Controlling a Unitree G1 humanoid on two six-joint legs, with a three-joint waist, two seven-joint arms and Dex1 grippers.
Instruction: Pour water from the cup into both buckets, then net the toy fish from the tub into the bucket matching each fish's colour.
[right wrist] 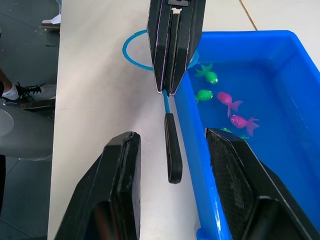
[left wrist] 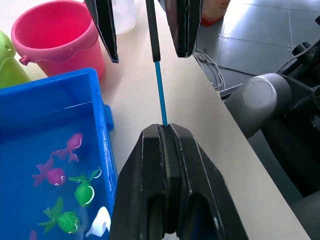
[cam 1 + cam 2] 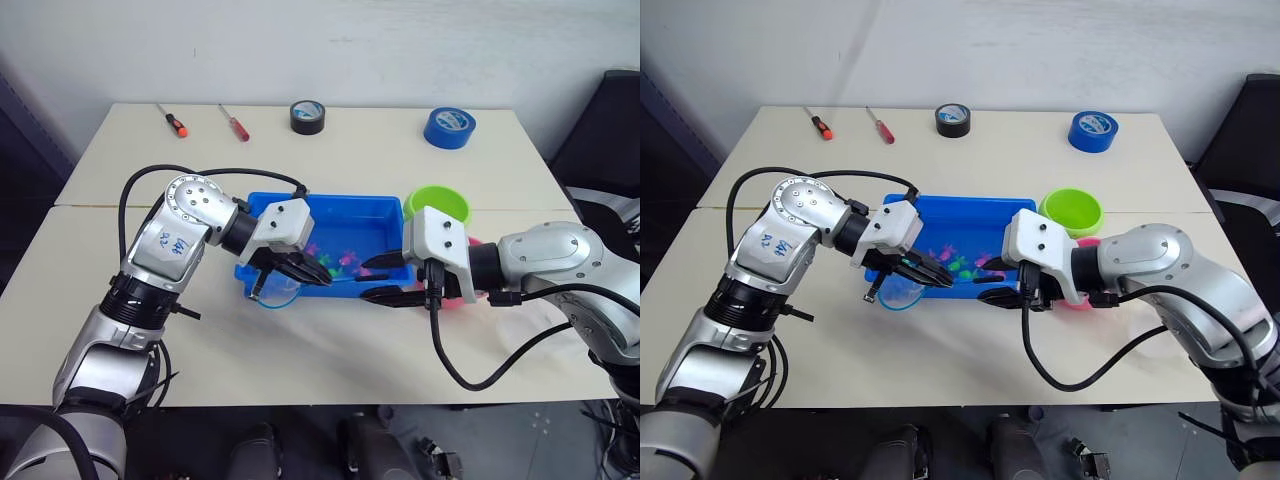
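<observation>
Fingers of the left gripper (image 1: 172,47) are pressed together on the thin blue shaft of the net (image 1: 166,102), just beside the near long wall of the tub (image 3: 385,207). The net's blue hoop (image 3: 277,297) is held in the air above the desk (image 3: 330,350) by that same wall, and its black handle end (image 1: 173,155) points along the wall toward the right gripper (image 3: 388,280). That gripper's fingers stand spread apart, one on each side of the black handle end without touching it, at the tub's near right corner.

Inside the tub, water covers the floor and the toy fish (image 2: 75,197) sit together toward the middle: magenta ones (image 1: 230,100) and green ones (image 1: 206,76), close to one another. A small white piece (image 2: 100,222) lies among them near the front wall.

Behind the right gripper, at the tub's right end, stands the pink bucket (image 2: 57,37), and the lime green bucket (image 3: 436,207) is just beyond it, beside the tub's far right corner.

Well beyond the tub, along the desk's far edge, lie two red-handled screwdrivers (image 3: 172,119), a black tape roll (image 3: 308,116) with a blue and white label too small to read, and a blue tape roll (image 3: 449,126) with white marks equally illegible.
</observation>
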